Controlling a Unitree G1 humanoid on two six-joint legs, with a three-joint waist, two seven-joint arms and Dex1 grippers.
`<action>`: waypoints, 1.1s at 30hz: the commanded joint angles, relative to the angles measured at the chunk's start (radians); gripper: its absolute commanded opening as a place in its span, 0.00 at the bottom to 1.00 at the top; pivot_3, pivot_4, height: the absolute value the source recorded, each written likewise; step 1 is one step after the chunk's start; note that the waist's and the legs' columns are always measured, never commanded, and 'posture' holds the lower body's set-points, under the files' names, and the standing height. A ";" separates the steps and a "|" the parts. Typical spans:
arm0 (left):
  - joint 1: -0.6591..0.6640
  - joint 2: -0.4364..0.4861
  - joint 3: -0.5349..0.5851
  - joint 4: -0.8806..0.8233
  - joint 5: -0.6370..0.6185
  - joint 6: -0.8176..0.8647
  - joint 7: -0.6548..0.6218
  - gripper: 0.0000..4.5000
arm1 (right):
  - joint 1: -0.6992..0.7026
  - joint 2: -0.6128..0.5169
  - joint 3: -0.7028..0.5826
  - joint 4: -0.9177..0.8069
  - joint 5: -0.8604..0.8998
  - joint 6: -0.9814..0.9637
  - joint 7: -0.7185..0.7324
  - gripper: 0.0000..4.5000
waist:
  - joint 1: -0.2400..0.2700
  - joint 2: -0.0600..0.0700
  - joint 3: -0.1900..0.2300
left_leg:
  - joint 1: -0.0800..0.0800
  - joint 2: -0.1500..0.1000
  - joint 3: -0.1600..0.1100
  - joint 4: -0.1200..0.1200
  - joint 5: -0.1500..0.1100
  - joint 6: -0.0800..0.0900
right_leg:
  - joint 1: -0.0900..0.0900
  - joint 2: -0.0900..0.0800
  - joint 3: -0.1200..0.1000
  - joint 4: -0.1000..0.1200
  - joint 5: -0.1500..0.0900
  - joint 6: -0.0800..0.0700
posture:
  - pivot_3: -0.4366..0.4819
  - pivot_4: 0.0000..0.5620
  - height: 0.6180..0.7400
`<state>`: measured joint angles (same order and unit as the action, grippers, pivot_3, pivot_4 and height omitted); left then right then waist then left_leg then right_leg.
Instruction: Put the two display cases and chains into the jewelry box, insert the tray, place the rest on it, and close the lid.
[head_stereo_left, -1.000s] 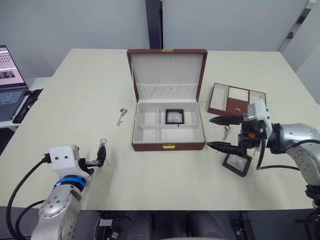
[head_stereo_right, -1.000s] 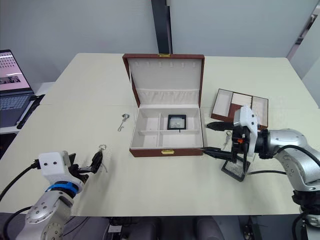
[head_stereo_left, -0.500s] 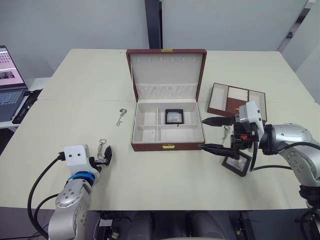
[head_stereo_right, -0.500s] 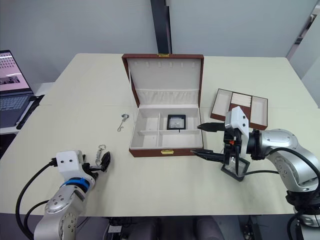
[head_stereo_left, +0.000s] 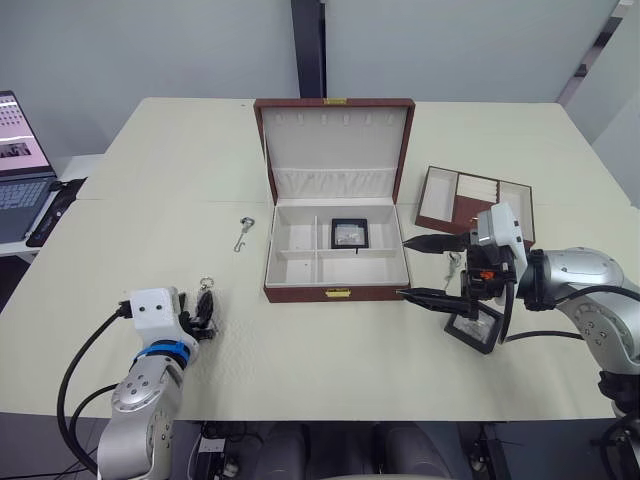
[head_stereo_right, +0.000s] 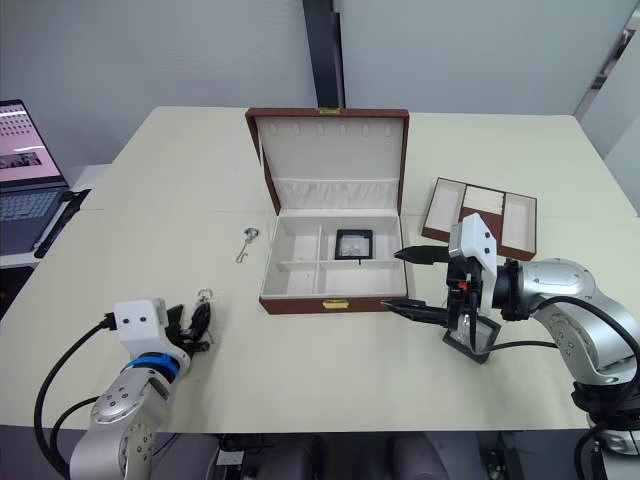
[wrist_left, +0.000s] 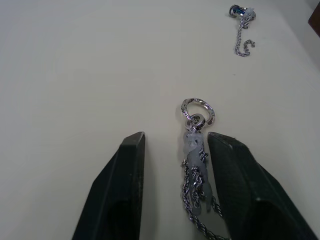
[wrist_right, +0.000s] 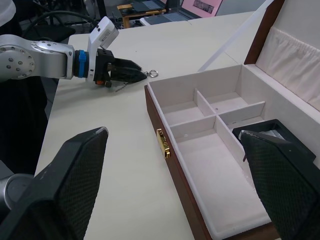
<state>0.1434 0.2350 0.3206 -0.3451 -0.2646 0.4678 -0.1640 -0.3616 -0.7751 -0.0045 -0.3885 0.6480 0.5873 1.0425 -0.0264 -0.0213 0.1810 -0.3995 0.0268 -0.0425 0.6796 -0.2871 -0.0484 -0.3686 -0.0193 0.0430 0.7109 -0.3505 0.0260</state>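
One display case (head_stereo_left: 347, 233) already sits in the open jewelry box (head_stereo_left: 336, 257); you still have the second case (head_stereo_left: 476, 326) on the bench (head_stereo_left: 330, 350), three chains, the tray (head_stereo_left: 474, 202) and the lid. Your left gripper (wrist_left: 172, 150) straddles the near chain (wrist_left: 196, 165), fingers parted, nothing gripped. The far chain (head_stereo_left: 243, 233) lies left of the box. Your right gripper (head_stereo_left: 432, 268) hangs wide open and empty just above the second case (box wall close beside it).

Reddish-brown jewelry box (head_stereo_left: 335, 292) with cream lining, silver chain (wrist_left: 196, 185), black-framed display case (head_stereo_left: 349, 233).
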 joint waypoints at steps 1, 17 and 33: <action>0.010 -0.005 -0.008 -0.002 -0.013 0.021 0.000 0.17 | 0.002 0.000 -0.016 -0.028 0.004 -0.012 0.001 1.00 | 0.000 0.000 0.000 | 0.000 0.000 0.000 0.000 0.000 0.000 | 0.000 0.000 0.000 0.000 0.000 0.000 | 0.48 0.27 1.00; -0.014 0.015 0.007 -0.076 -0.040 0.062 -0.003 0.00 | -0.002 -0.009 -0.049 -0.039 0.032 0.000 0.001 1.00 | 0.000 0.000 0.000 | 0.000 0.000 0.000 0.000 0.000 0.000 | 0.000 0.000 0.000 0.000 0.000 0.000 | 0.48 0.27 1.00; -0.323 0.140 -0.065 -0.273 -0.164 0.314 -0.025 0.00 | -0.004 -0.002 -0.117 -0.051 0.063 0.007 -0.064 1.00 | 0.000 -0.001 0.001 | -0.001 0.000 -0.001 0.000 0.000 0.000 | 0.000 0.000 0.000 0.000 0.000 0.000 | 0.48 0.27 1.00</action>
<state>-0.1438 0.3606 0.2690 -0.5803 -0.4152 0.7670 -0.1879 -0.3652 -0.7755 -0.0875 -0.4110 0.6983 0.6037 0.9916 -0.0263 -0.0224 0.1817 -0.4003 0.0268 -0.0435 0.6796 -0.2871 -0.0485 -0.3687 -0.0189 0.0430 0.7105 -0.3505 0.0260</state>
